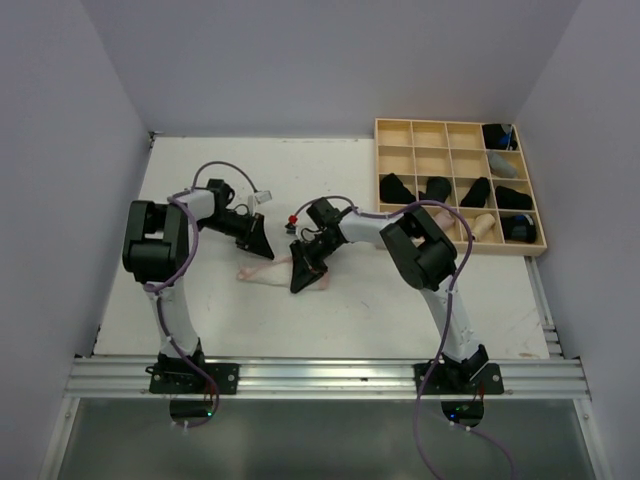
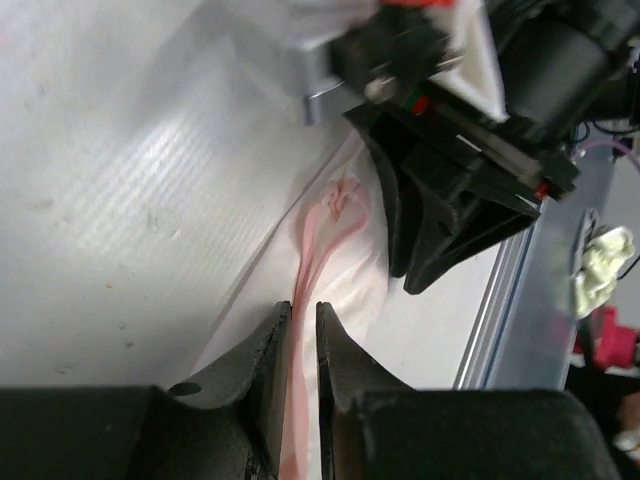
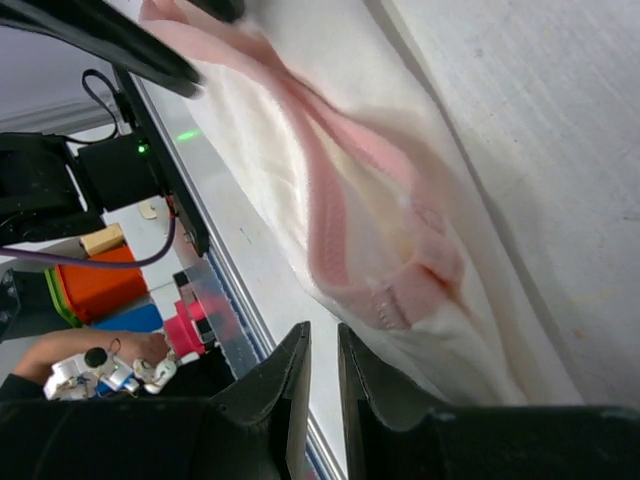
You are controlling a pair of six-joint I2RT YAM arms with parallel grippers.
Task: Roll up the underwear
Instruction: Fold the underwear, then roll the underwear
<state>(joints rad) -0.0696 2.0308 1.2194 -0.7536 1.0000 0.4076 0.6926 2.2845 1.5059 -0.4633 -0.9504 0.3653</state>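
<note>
The whitish underwear (image 1: 262, 272) with pink edging lies crumpled on the white table between both arms. My left gripper (image 1: 262, 250) reaches down at its back edge, near the middle. In the left wrist view the jaws (image 2: 303, 310) stand close together with the pink edging of the underwear (image 2: 345, 260) running between them. My right gripper (image 1: 300, 285) tips down at the right end of the cloth. Its jaws (image 3: 323, 330) are a narrow gap apart with only table showing between them. The underwear (image 3: 380, 200) bunches against the outer side of one right finger (image 3: 375, 375).
A pale wooden grid tray (image 1: 460, 125) stands at the back right, with several black rolls (image 1: 397, 187) in its compartments. The metal rail (image 1: 330, 375) with both arm bases runs along the near edge. Grey walls close in the left and right sides.
</note>
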